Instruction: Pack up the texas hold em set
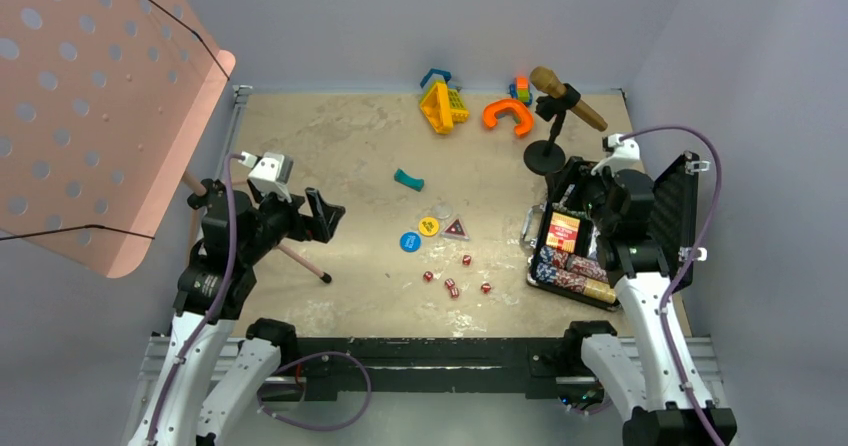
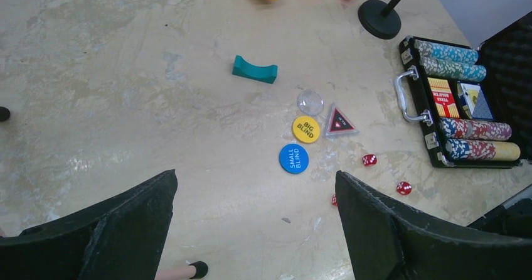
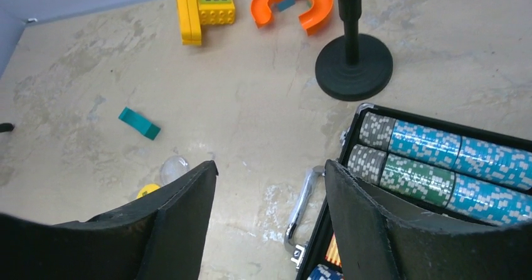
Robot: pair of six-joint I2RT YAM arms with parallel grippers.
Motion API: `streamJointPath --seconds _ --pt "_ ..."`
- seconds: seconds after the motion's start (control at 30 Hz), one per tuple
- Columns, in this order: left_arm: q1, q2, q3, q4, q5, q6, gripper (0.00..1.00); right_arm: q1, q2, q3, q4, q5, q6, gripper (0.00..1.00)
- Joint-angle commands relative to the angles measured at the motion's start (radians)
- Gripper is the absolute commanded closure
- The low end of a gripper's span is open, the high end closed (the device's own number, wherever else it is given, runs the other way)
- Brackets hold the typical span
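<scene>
The black case lies open at the right, holding chip rows and a red card deck. On the table left of it lie a blue token, a yellow token, a triangular token, a clear disc and several red dice. My left gripper is open and empty, held above the table left of the tokens; its wrist view shows the blue token and a die ahead. My right gripper is open and empty above the case's handle.
A teal curved piece lies mid-table. Yellow and orange toys sit at the back. A microphone stand's round base stands just behind the case. A pink perforated board overhangs the left side, its leg near my left arm.
</scene>
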Motion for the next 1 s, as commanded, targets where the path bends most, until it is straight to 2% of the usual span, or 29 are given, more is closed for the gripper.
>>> streamJointPath --seconds 0.0,0.13,0.3,0.43,0.57,0.63,0.73,0.87,0.97 --pt "0.008 -0.029 -0.019 0.006 -0.030 0.030 0.00 -0.002 0.076 0.077 -0.105 -0.081 0.014 0.34" --pt "0.008 -0.021 -0.014 -0.015 -0.080 0.023 0.00 0.032 0.201 0.116 -0.188 -0.073 -0.003 0.42" --pt "0.008 -0.020 -0.010 -0.026 -0.093 0.023 0.01 0.206 0.282 0.139 -0.247 0.091 0.008 0.44" --pt "0.008 -0.022 -0.008 -0.035 -0.112 0.025 0.01 0.296 0.335 0.148 -0.263 0.099 0.029 0.47" --pt "0.008 -0.023 -0.009 -0.035 -0.113 0.026 0.01 0.381 0.390 0.148 -0.271 0.034 0.064 0.48" --pt "0.008 -0.021 -0.008 -0.036 -0.114 0.025 0.01 0.438 0.412 0.146 -0.290 0.059 0.086 0.48" --pt "0.008 -0.020 -0.007 -0.038 -0.116 0.024 0.02 0.506 0.437 0.130 -0.322 0.111 0.143 0.48" --pt "0.008 -0.027 -0.006 -0.043 -0.141 0.021 0.02 0.579 0.420 0.042 -0.279 0.124 0.279 0.46" --pt "0.008 -0.027 -0.007 -0.046 -0.155 0.018 0.02 0.639 0.408 0.018 -0.288 0.219 0.389 0.45"
